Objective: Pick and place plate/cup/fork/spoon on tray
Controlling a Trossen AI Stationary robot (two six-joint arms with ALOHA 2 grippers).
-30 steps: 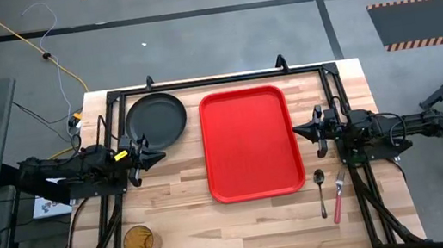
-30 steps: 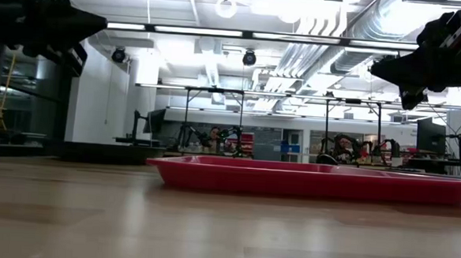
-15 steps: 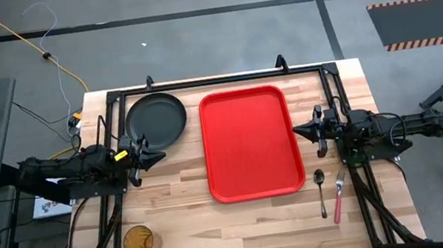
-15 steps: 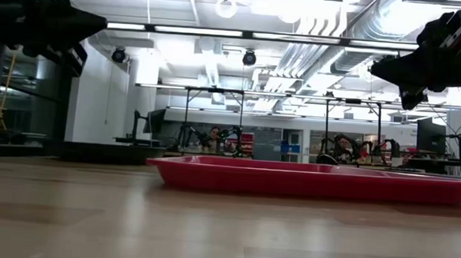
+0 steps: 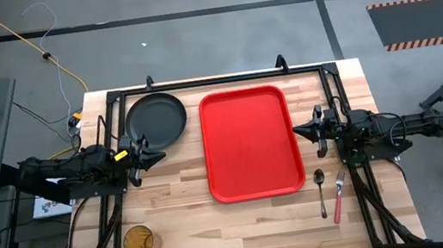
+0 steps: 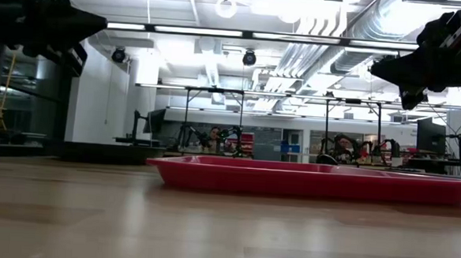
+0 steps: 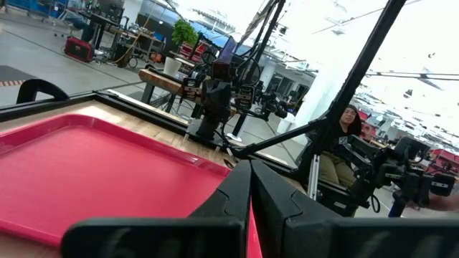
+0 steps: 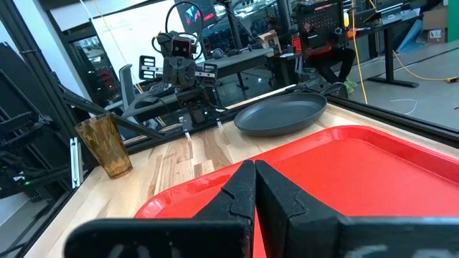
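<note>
Fingers pressed together and empty on both the left gripper [image 5: 159, 157] and right gripper [image 5: 296, 131], nothing's budged in 1 second; tray [image 5: 250, 142] bare mid-frame, plate [image 5: 156, 121] upper left, so not started yet

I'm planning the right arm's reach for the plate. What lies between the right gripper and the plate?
The red tray, empty, fills that stretch in the high view; the right gripper sits off its right edge, the plate off its upper left corner.
</note>
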